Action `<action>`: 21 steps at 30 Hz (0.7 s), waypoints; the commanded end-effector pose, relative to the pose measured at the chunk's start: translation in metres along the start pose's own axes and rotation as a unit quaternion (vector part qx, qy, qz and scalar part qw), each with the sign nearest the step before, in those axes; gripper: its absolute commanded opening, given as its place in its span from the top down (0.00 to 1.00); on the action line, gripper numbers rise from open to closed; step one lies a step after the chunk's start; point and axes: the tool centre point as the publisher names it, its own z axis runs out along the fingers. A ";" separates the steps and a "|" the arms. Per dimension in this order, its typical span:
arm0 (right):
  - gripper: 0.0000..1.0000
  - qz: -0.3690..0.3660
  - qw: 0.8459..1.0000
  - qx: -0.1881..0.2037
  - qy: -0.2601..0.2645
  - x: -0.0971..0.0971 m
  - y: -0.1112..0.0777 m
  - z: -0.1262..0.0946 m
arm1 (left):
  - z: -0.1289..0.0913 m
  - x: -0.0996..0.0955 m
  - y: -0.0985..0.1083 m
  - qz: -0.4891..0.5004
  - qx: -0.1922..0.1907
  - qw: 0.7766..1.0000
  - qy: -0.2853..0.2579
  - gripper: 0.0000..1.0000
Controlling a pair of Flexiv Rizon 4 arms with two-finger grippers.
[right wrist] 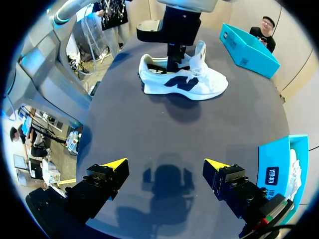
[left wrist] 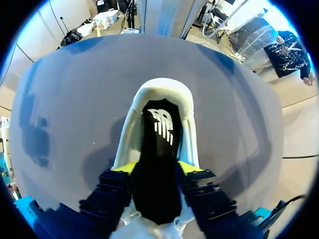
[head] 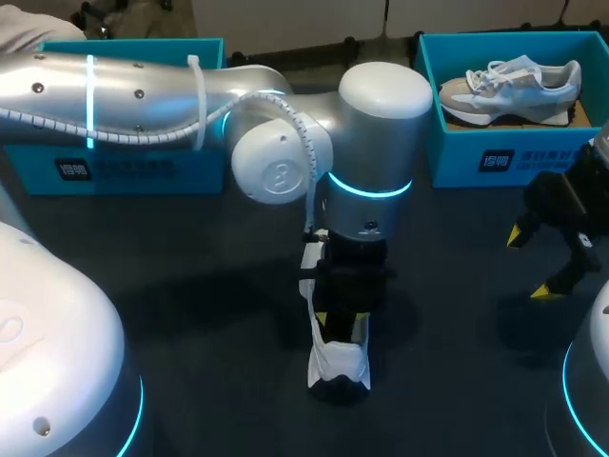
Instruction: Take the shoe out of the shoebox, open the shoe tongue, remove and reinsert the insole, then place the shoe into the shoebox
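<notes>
Standing on the table [head: 190,286] near its middle, apart from the blue shoebox [head: 124,171], the white shoe [head: 339,360] took the left end effector [left wrist: 158,168] in its opening, fingers closed from both sides on the black insole [left wrist: 159,124]. The right end effector [right wrist: 165,163] hung open and empty. The insole looked thin, light and floppy, probably best pinched by its edges at mid-length; the soft upper would likely yield.

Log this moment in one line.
step: insole | left tool: shut on black insole in white shoe on table | right tool: open, empty, over table
</notes>
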 end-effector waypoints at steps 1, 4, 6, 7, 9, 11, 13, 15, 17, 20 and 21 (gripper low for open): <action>0.00 0.000 1.000 0.001 0.000 0.000 0.000 0.001 | 0.001 0.003 -0.001 -0.002 -0.001 1.000 0.001 0.03; 0.00 0.000 1.000 0.001 0.000 0.000 0.000 0.001 | 0.003 0.009 0.001 -0.007 0.006 1.000 0.000 0.00; 0.00 0.000 1.000 0.001 0.000 0.000 0.000 0.001 | 0.005 0.013 0.003 -0.009 0.010 1.000 0.000 0.00; 0.00 0.000 1.000 0.001 0.000 0.000 0.000 0.001 | 0.005 0.014 0.003 -0.009 0.010 1.000 0.001 0.00; 0.00 0.000 1.000 0.001 0.000 0.000 0.000 0.001 | 0.006 0.015 0.004 -0.010 0.011 1.000 0.001 0.00; 0.00 0.000 1.000 0.001 0.000 0.000 0.000 0.001 | 0.002 0.015 0.006 -0.010 0.012 1.000 0.000 0.00; 0.00 0.000 1.000 0.001 0.000 0.000 0.000 0.001 | -0.002 0.015 0.008 -0.011 0.012 1.000 -0.003 0.00; 0.00 0.000 1.000 0.001 0.000 0.000 0.000 0.001 | -0.005 0.015 0.009 -0.010 0.011 1.000 -0.005 0.00; 0.00 0.000 1.000 0.001 0.000 0.000 0.000 0.001 | -0.009 0.013 0.012 -0.008 0.012 1.000 -0.007 0.00; 0.00 0.000 1.000 0.001 0.000 0.000 0.000 0.001 | -0.013 0.012 0.012 -0.006 0.012 1.000 -0.010 0.00; 0.00 0.000 1.000 0.001 0.000 0.000 0.000 0.001 | -0.014 0.011 0.013 -0.005 0.011 1.000 -0.010 0.00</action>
